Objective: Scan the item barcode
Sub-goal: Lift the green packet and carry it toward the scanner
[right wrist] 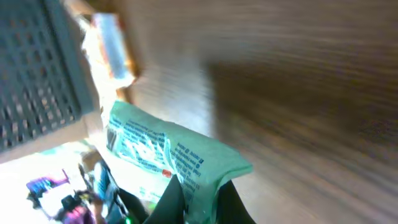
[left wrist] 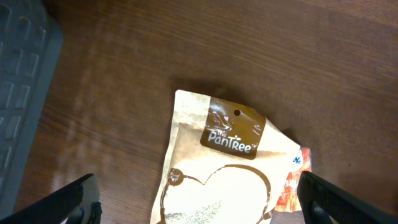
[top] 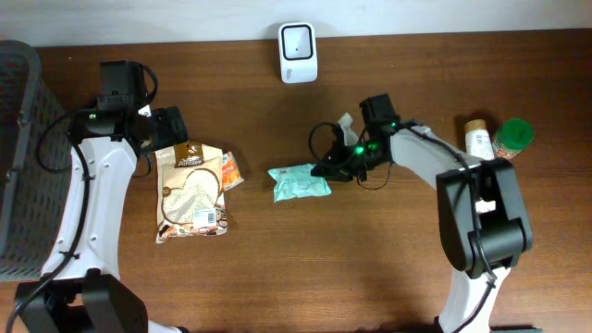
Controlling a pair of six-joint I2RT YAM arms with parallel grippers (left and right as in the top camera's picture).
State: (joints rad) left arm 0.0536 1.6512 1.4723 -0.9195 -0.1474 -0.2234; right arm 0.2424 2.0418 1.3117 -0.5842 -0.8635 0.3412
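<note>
A teal packet [top: 298, 182] is held just above the wooden table near the middle. My right gripper [top: 327, 169] is shut on its right edge. In the right wrist view the two dark fingers [right wrist: 173, 199] pinch a fold of the teal packet [right wrist: 168, 149], and my right gripper [right wrist: 202, 198] sits low in the frame. A white scanner [top: 298, 53] stands at the table's back edge. My left gripper [top: 166, 129] hangs open above the top of a brown-and-white pouch [top: 190, 190]. In the left wrist view the pouch [left wrist: 217, 168] lies between the wide-apart fingers of my left gripper [left wrist: 205, 208], untouched.
A dark mesh basket [top: 23, 157] stands at the far left. A small orange packet [top: 231, 170] lies half under the pouch's right side. At the right stand a white bottle [top: 478, 139] and a green-lidded jar [top: 511, 137].
</note>
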